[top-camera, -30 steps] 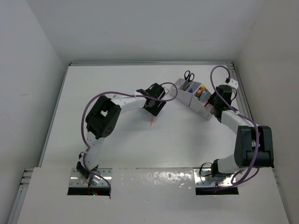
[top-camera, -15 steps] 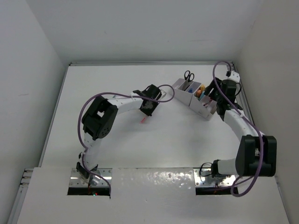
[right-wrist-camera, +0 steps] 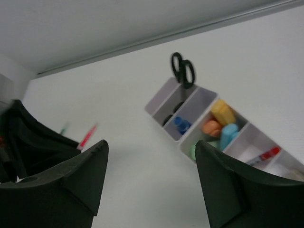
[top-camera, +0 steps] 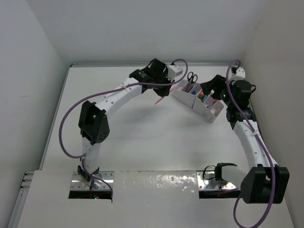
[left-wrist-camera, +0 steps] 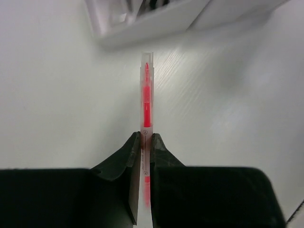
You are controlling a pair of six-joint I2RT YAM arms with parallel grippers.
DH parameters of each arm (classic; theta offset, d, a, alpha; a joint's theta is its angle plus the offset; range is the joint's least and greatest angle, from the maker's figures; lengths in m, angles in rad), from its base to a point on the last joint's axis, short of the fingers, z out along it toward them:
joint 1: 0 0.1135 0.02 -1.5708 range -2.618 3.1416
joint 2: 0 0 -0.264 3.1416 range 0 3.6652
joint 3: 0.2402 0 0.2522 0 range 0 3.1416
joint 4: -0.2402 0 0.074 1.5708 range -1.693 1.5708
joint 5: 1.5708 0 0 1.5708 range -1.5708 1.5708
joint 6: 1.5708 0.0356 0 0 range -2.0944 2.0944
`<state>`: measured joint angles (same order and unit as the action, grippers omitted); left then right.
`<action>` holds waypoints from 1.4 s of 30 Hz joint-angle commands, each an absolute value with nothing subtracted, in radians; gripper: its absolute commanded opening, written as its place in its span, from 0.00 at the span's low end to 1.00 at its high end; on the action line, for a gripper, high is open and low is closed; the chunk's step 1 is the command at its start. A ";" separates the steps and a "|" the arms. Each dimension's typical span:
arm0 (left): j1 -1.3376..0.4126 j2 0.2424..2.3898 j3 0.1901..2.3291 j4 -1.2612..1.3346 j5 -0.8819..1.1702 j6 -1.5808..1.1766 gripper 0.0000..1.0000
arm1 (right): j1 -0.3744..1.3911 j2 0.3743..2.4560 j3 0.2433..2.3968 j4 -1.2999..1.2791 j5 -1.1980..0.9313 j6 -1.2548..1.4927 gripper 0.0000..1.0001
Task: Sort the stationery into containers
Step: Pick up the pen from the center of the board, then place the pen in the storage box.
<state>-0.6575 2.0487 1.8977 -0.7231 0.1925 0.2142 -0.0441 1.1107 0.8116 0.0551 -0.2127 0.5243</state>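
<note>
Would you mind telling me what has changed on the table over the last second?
The left pincer closed on the red pen that lay on the table and carried it up toward the far end of the white organiser. The right pincer opened and rose away from the organiser's near end. The organiser and the scissors in it stayed put.

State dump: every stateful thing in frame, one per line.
Left gripper, shut on the thin red pen.
Right gripper, open, empty.
White stepped desk organiser, upright, partly filled.
Black-handled scissors, standing handles-up in second compartment.
Blue-capped bottle, inside third compartment.
Coloured erasers, piled in fourth compartment.
Second red pen, lying in fifth compartment.
</note>
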 commanded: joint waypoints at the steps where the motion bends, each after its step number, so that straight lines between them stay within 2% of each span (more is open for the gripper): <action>1: -0.693 1.911 1.967 -0.657 0.374 0.278 0.00 | -0.045 1.071 0.813 0.185 -0.405 0.676 0.71; 10: -0.745 1.931 1.976 -0.583 0.434 0.261 0.00 | 0.044 1.038 0.753 0.437 -0.393 0.876 0.70; 20: -0.779 1.934 2.020 -0.569 0.403 0.213 0.00 | 0.152 1.080 0.750 0.387 -0.290 0.864 0.69; 25: -0.779 1.934 2.026 -0.571 0.391 0.207 0.00 | 0.184 1.068 0.753 0.265 -0.149 0.818 0.69; 29: -0.778 1.934 2.020 -0.568 0.387 0.204 0.00 | 0.198 1.075 0.738 0.265 -0.146 0.827 0.69; 42: -0.779 1.936 1.979 -0.577 0.374 0.229 0.00 | 0.207 1.045 0.775 0.201 -0.025 0.723 0.76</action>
